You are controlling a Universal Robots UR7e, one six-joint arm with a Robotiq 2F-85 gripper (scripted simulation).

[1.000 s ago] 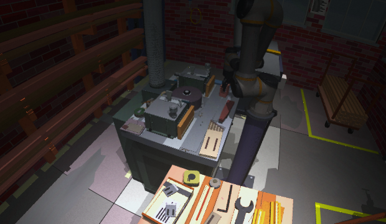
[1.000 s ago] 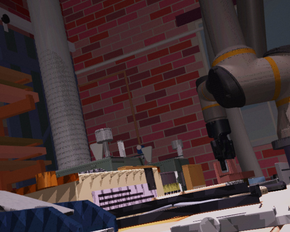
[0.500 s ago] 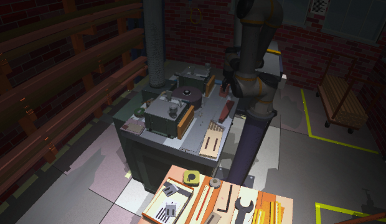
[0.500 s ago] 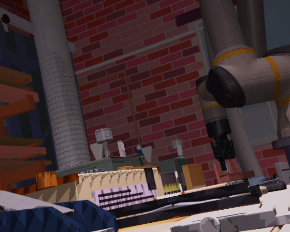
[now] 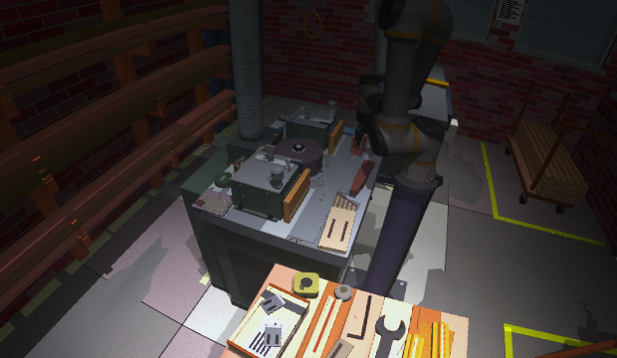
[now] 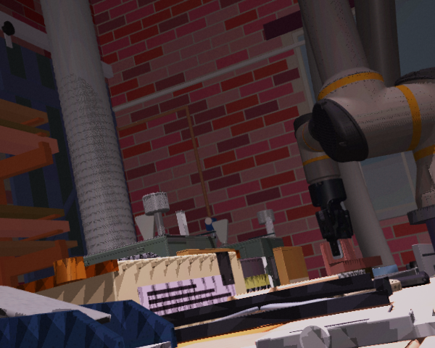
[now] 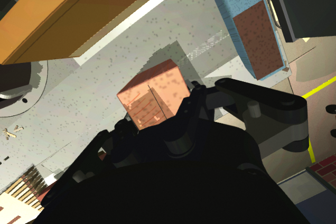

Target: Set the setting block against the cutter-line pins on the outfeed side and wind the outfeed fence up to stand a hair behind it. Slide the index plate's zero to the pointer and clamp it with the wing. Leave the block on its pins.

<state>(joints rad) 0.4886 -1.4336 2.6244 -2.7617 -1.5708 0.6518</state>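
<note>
At the far right of the machine table, beyond the round cutter head (image 5: pixel 299 151), the salmon setting block (image 7: pixel 153 93) (image 6: pixel 336 256) (image 5: pixel 359 145) stands on the grey table top. My gripper (image 7: pixel 160 112) (image 6: pixel 334 245) comes down on it from above, and its fingers are closed on the block's two sides. The orange far fence (image 5: pixel 335 136) (image 7: pixel 68 15) stands just left of the block. The orange near fence (image 5: pixel 296 194) fronts the near green housing (image 5: pixel 261 186), which carries a knurled knob (image 5: pixel 276 174).
A compartmented tool tray (image 5: pixel 348 325) with a wrench, hex key and tape sits on the near bench. A reddish push block (image 5: pixel 361 177) and a slotted wooden board (image 5: pixel 339 222) lie on the table's right side. A grey extraction duct (image 5: pixel 248 64) rises behind the machine.
</note>
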